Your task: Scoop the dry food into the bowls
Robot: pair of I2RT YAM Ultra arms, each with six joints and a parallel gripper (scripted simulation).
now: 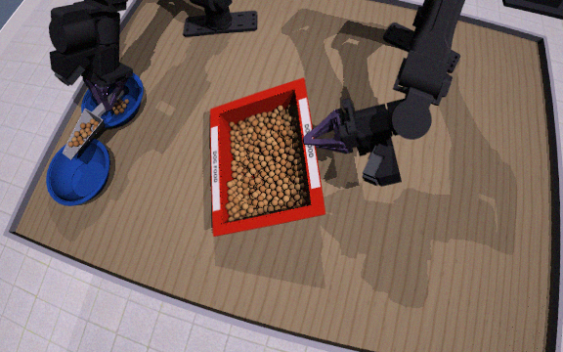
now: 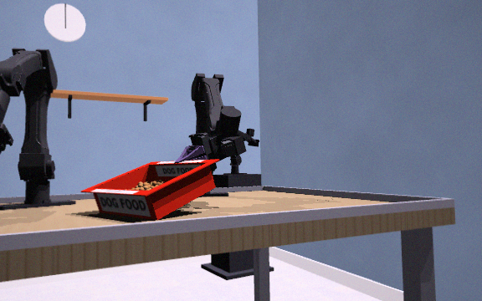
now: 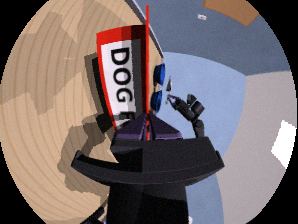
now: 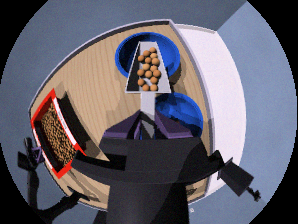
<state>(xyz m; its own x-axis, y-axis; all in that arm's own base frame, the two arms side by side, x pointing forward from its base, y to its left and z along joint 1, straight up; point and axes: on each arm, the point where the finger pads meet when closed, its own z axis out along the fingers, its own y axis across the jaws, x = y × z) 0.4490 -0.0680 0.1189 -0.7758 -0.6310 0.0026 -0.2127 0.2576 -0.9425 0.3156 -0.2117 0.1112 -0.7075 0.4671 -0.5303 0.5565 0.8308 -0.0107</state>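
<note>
The red box (image 1: 264,158) labelled DOG FOOD holds many brown pieces and is tilted, with its side at my left gripper raised off the table (image 2: 153,190). My left gripper (image 1: 313,139) is shut on that side's rim, also seen in the left wrist view (image 3: 147,125). My right gripper (image 1: 103,100) is shut on the handle of the grey scoop (image 1: 78,129), which carries several pieces (image 4: 148,68). The scoop hangs between two blue bowls. The bowl under the gripper (image 1: 115,100) holds some pieces. The other bowl (image 1: 77,173) looks empty, and the scoop's front end is over its rim.
The two arm bases stand at the table's far edge (image 1: 220,22). A raised border runs around the table top (image 1: 552,196). The bowls stand close to the table's left edge. A wall shelf (image 2: 107,97) hangs behind the table.
</note>
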